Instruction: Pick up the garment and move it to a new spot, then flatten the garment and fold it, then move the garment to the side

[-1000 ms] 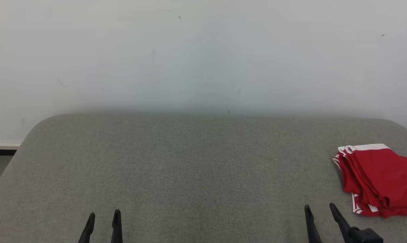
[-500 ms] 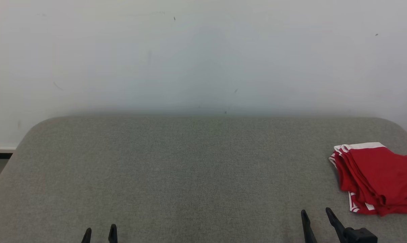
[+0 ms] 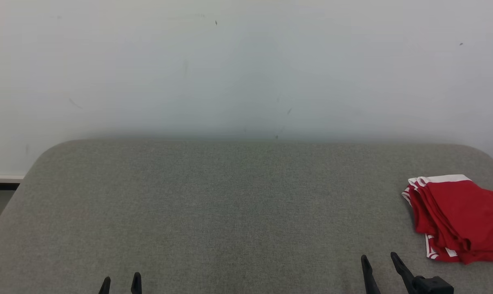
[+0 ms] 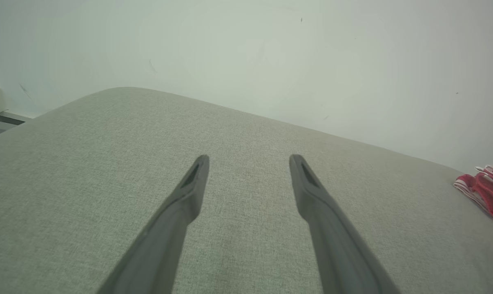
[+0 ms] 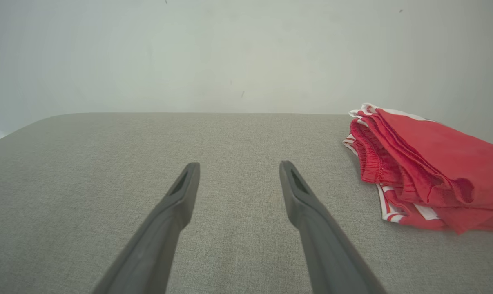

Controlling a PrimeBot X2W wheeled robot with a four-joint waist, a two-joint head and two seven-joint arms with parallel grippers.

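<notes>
Grey fabric counter point(image 3: 230, 204) against a pale wall. Red garment point(image 3: 458, 218) w/ white trim lies folded in a stack at the counter's right edge, nr the front. Left hand point(image 3: 121, 277) & right hand point(image 3: 378, 256) hover at the front edge, fingers apart, empty. The right one is near the stack, not touching. Prob. last step: pull straight back w/o snagging the folds.

Even, diffuse light, fairly bright, no glare. The wall point(image 3: 246, 61) washes out pale with a greenish cast; soft shadow band along the tabletop point(image 3: 230, 204) far edge. Wrist views bow that edge, wide-angle. Near the lens the left gripper point(image 4: 249, 161) and right gripper point(image 5: 238, 167) blur; weave is sharp mid-frame.
</notes>
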